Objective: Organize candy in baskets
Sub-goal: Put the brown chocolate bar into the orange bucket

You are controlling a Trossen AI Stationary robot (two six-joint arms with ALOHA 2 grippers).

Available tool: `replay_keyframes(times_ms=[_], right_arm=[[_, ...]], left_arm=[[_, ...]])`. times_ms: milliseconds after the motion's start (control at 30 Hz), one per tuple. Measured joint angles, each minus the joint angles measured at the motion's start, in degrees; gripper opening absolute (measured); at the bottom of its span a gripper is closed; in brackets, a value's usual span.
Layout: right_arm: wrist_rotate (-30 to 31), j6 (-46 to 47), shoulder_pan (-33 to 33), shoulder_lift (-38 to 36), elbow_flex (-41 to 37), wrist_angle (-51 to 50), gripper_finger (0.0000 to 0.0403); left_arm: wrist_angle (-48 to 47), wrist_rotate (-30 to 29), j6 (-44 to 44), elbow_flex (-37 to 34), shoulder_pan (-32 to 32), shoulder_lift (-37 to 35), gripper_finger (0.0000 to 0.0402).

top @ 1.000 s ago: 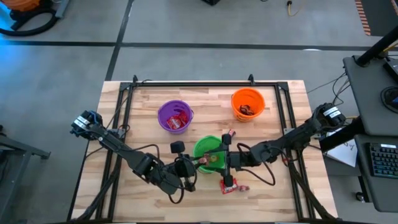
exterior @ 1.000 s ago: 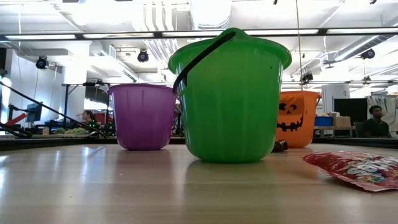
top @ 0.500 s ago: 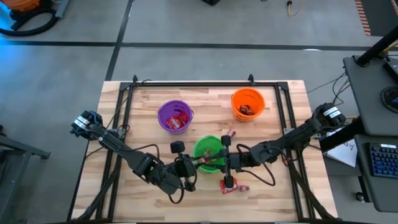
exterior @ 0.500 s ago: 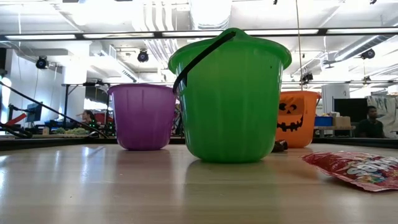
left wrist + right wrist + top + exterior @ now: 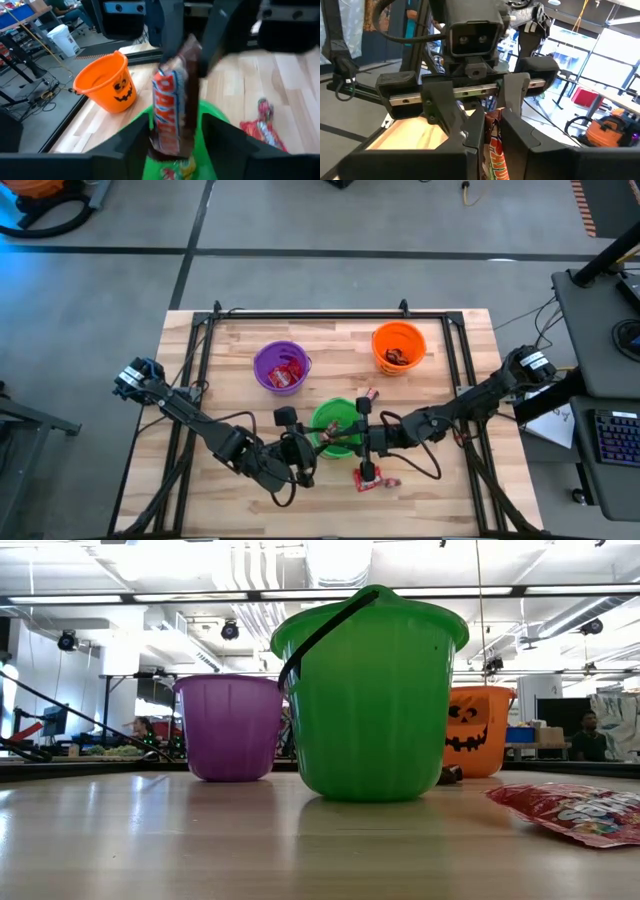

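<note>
Right hand (image 5: 489, 131) pinches a candy bar (image 5: 172, 112); left hand (image 5: 175, 145) stands open.

Left claw (image 5: 322, 442) now spread off the candy bar (image 5: 172, 112), right claw (image 5: 352, 437) newly clamped on it, mid-frame above green basket (image 5: 336, 422)

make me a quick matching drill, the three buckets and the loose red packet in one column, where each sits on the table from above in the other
Things:
1. purple bucket
2. orange bucket
3. green bucket
4. red packet

Places:
A. near edge, just past the green bucket
B. far right
C. between both arms
D. far left, red candy inside

Pairs: 1-D, 2-B, 3-C, 4-A
</note>
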Motion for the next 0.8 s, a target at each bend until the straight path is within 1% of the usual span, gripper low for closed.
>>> replay_keyframes(times_ms=[133, 267, 367, 433, 533, 600, 667, 800], right_arm=[[2.69, 0.4, -0.33, -1.73, 0.0, -2.6, 0.0043], [8.03, 0.4, -0.84, -4.24, 0.0, -6.97, 0.0043], [12.67, 0.7, -1.52, -7.25, 0.0, -11.32, 0.0043], [17.59, 1.17, -2.34, -9.64, 0.0, -15.44, 0.0043], [25.69, 1.57, -4.46, -13.22, 0.0, -21.46, 0.0043], [29.53, 2.32, -6.39, -15.73, 0.0, -25.07, 0.0043], [31.37, 4.9, -8.95, -18.33, 0.0, -29.18, 0.0043], [31.46, 13.68, -15.42, -23.44, 0.02, -39.55, 0.0043]], left_arm=[[-5.11, 0.04, -1.08, 0.24, -0.43, -0.6, 0.0204], [-14.85, 0.1, -5.92, 2.25, -0.64, -1.64, 0.0223], [-24.49, 0.11, -10.92, 4.11, -0.67, -2.46, 0.0226], [-30.17, 0.06, -14.46, 4.63, -0.65, -3.11, 0.0226], [-35.15, 0.08, -18.07, 3.96, -0.65, -4.12, 0.0224], [-37.29, 0.31, -19.86, 3.15, -0.65, -4.5, 0.0221], [-39.02, 1.41, -21.43, 2.95, -0.68, -4.52, 0.0217], [-40.28, 5.55, -22.4, 2.73, -1.04, -4.47, 0.0208]])
